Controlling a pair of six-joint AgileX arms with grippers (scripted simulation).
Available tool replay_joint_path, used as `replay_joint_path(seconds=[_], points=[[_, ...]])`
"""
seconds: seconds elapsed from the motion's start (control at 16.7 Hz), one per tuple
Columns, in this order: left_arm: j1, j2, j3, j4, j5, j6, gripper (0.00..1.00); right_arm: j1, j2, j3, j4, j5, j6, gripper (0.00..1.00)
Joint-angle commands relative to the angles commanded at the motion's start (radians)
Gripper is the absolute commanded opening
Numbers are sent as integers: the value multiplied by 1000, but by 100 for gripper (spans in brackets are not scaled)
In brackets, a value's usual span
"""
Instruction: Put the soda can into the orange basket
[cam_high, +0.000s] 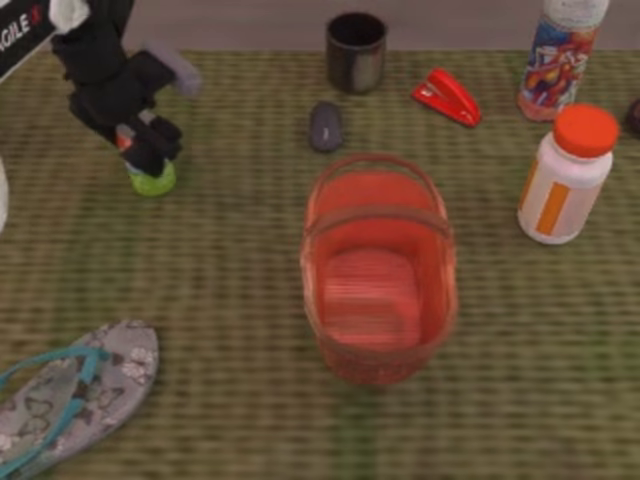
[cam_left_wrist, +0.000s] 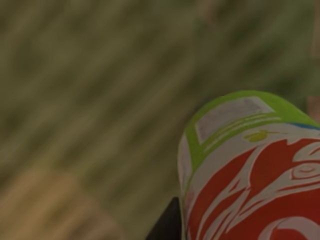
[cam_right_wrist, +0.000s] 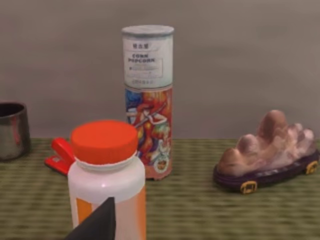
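Red/lime-green soda can (cam_high: 152, 177) upright, well left of empty oval orange basket (cam_high: 378, 268) w/ hoop handle.

Soda can (cam_left_wrist: 250, 170): red with white swirls, lime-green bottom half. Basket (cam_high: 378, 268) was orange-red, smooth. Mat (cam_high: 220, 280) was olive-green weave. Bottle (cam_high: 565, 175) was white with orange cap and stripe. Stapler (cam_high: 446, 97) red, mug (cam_high: 356, 52) dark. Flip-flop (cam_high: 75, 395) was grey, possibly butterfly print, teal straps. Tall can (cam_right_wrist: 148, 100) had a cartoon print. Toy car (cam_right_wrist: 267, 152) was pinkish over purple.
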Motion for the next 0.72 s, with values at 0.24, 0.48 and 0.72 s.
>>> replay_joint_path(seconds=[0.24, 0.48, 0.72], points=[[-22, -44, -94, 178, 119, -59, 0, 0, 0, 0, 0, 0, 0, 100], [-54, -119, -260, 504, 316, -164, 0, 0, 0, 0, 0, 0, 0, 100], [-95, -220, -479, 928, 557, -298, 0, 0, 0, 0, 0, 0, 0, 100]])
